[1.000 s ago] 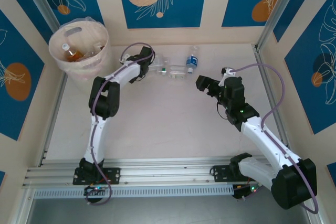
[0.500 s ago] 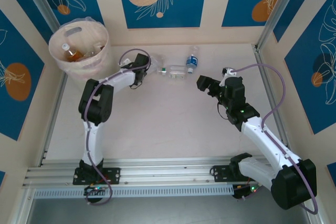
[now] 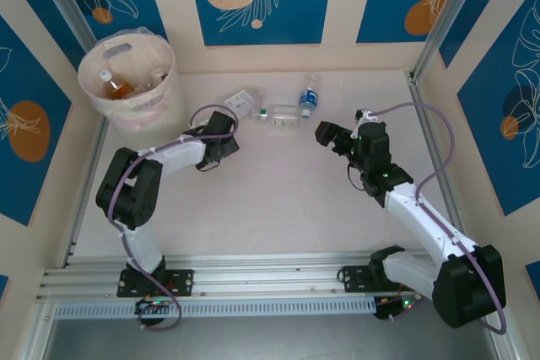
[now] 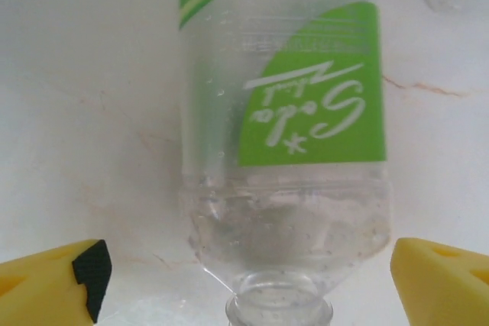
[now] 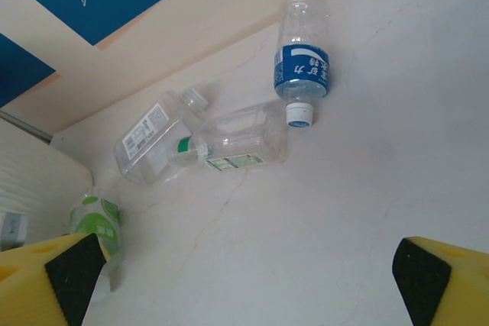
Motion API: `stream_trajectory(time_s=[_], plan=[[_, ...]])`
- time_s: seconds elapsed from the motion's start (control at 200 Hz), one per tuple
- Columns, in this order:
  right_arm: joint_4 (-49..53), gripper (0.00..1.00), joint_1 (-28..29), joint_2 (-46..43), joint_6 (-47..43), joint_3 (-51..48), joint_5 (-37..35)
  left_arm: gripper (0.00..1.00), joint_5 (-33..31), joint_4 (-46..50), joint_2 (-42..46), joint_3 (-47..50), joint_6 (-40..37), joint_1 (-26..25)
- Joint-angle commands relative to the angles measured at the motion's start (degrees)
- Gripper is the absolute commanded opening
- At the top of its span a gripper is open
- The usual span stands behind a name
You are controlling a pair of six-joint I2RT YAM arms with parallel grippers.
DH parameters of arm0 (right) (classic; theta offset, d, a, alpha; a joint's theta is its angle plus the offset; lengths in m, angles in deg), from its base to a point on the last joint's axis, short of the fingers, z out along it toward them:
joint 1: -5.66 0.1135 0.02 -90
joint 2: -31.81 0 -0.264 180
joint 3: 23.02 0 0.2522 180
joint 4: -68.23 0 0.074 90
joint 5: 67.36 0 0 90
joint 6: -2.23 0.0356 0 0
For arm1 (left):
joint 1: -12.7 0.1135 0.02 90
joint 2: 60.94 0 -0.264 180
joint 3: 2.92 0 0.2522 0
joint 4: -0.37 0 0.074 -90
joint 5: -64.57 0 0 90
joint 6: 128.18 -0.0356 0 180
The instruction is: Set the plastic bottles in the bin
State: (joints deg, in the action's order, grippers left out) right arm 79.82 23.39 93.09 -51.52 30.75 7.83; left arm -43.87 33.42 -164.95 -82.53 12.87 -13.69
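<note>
Lining up grasp: clear green-labelled plastic bottle (image 4: 283,112) lying centre frame, neck toward left gripper (image 4: 246,284), yellow fingers (image 4: 46,288) wide apart, unclamped. Next, probably: close, carry to cream round plastic bin (image 3: 143,110), upper left. Right gripper (image 5: 248,284) spread, empty.

Lighting is bright, even and diffuse from overhead, leaving only faint soft shadows on the pale table (image 3: 278,183); the left wrist view is washed out and slightly soft on the close green-labelled bottle (image 4: 298,112), the right wrist view reasonably sharp.
</note>
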Motion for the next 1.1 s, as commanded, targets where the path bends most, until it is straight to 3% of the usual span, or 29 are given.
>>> stream_trajectory(time_s=[0.0,0.125,0.28,0.58,0.66,0.825,1.095], plan=[[-1.60,1.00,-0.42,0.98,1.10,1.59,1.47,1.00,-0.24,1.48,1.63,-2.14,-7.71,0.17],[-0.82,1.00,-0.45,1.38,1.26,2.44,2.07,1.00,-0.62,2.71,-0.81,-6.51,-12.91,1.30],[-1.01,1.00,-0.50,1.13,1.37,2.16,1.92,1.00,1.37,5.71,-6.73,-13.16,-11.41,5.22],[0.00,1.00,-0.46,-0.08,1.25,1.74,1.19,0.98,2.03,12.87,-18.04,-25.85,-10.06,6.44],[0.16,1.00,-0.53,-0.57,1.25,1.40,0.81,0.89,4.08,10.73,-17.85,-24.37,-10.97,6.39],[0.29,1.00,-0.51,-1.32,1.42,0.86,-0.11,0.60,5.54,4.83,-13.38,-18.61,-15.69,6.13],[-1.06,1.00,-0.68,-0.72,1.40,0.95,0.69,0.46,11.42,-4.14,-2.10,-8.51,-22.14,5.01]])
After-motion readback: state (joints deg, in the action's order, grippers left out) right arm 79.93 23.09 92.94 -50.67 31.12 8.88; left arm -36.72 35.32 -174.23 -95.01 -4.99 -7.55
